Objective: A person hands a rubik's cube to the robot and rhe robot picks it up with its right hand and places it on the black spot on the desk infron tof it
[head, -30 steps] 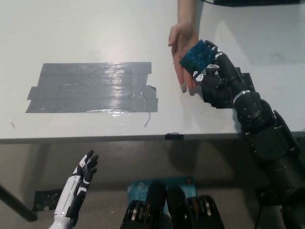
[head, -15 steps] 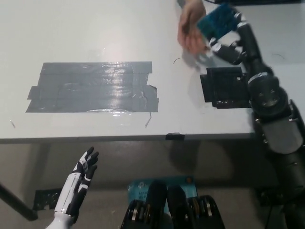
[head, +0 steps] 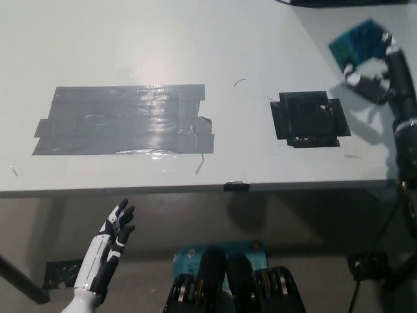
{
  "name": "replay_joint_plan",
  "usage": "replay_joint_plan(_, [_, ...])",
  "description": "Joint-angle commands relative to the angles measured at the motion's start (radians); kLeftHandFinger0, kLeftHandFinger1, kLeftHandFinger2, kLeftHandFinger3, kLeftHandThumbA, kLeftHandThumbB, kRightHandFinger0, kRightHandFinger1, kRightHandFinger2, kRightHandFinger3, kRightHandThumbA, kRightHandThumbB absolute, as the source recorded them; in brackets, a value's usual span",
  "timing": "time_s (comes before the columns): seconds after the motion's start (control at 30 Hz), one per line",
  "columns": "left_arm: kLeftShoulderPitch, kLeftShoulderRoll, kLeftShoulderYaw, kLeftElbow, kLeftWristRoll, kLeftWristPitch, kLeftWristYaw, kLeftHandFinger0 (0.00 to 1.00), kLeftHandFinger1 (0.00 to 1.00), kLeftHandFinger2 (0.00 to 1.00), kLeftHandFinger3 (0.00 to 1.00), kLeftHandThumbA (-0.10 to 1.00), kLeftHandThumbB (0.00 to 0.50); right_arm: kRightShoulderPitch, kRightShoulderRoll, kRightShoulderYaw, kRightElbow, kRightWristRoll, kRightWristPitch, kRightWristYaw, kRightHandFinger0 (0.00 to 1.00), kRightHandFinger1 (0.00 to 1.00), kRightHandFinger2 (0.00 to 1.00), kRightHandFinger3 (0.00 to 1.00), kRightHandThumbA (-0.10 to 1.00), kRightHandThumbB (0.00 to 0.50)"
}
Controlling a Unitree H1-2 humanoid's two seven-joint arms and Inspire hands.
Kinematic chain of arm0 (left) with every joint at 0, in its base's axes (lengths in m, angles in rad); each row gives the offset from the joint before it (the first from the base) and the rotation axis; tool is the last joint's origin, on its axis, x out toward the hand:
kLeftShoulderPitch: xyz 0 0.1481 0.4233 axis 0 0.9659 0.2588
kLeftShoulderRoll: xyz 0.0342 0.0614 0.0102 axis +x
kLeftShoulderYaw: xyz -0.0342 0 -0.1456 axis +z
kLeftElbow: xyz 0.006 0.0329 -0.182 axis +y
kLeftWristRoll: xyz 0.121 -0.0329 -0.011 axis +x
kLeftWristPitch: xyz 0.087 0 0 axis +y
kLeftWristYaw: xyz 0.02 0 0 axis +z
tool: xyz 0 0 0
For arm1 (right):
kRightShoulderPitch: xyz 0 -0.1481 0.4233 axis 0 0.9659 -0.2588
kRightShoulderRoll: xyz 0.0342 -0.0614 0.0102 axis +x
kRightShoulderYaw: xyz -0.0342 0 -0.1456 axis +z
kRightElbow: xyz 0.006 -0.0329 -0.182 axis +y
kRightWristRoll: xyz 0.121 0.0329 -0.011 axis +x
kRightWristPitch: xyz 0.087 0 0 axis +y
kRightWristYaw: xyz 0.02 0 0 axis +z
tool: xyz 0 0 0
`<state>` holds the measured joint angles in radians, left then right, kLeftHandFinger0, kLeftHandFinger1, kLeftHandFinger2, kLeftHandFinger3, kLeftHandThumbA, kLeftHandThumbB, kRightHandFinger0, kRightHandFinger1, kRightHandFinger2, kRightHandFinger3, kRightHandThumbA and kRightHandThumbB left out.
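Now right robot hand (head: 378, 68) lifts cube (head: 359, 40).

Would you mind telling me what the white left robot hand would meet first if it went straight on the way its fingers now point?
Likely the desk's front edge: the left robot hand rests open below it, fingers pointing up and slightly right. Depth is unclear from this view, so it might instead pass underneath the desk.

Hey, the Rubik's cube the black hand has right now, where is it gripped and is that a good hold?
The right hand grips the Rubik's cube from below and from the right, leaving its blue top face clear. For a boxy shape, fingers pressing opposite flat faces probably hold best, so this looks sound. The black spot lies down-left. The left hand rests open below the desk edge.
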<state>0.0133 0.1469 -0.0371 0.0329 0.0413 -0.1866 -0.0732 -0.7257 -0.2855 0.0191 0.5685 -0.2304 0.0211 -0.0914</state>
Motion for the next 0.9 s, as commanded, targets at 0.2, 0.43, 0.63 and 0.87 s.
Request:
replay_joint_plan(0.2, [-0.022,0.003,0.011,-0.014,-0.007,-0.021,0.0,0.96,1.0,1.0,1.0,0.88,0.098,0.002,0.012,0.122,0.126,-0.064,-0.088,0.017,0.22,0.69,1.0,1.0,-0.1,0.143])
replay_joint_plan(0.43, [-0.025,0.004,0.011,-0.013,-0.007,-0.018,-0.001,0.96,1.0,1.0,1.0,0.86,0.093,0.001,-0.019,0.169,0.099,-0.02,-0.082,0.173,0.99,1.0,1.0,1.0,0.49,0.388])
replay_joint_plan(0.63, [-0.028,0.004,0.012,-0.01,-0.004,-0.019,0.001,0.95,1.0,1.0,1.0,0.87,0.091,-0.024,-0.064,0.222,0.036,-0.091,-0.037,0.173,1.0,1.0,1.0,1.0,0.79,0.491])
replay_joint_plan(0.87, [-0.029,0.003,0.013,-0.008,-0.006,-0.013,0.001,0.95,1.0,1.0,1.0,0.88,0.102,-0.013,-0.088,0.16,-0.134,-0.087,-0.02,0.117,1.0,1.0,1.0,1.0,0.89,0.5])
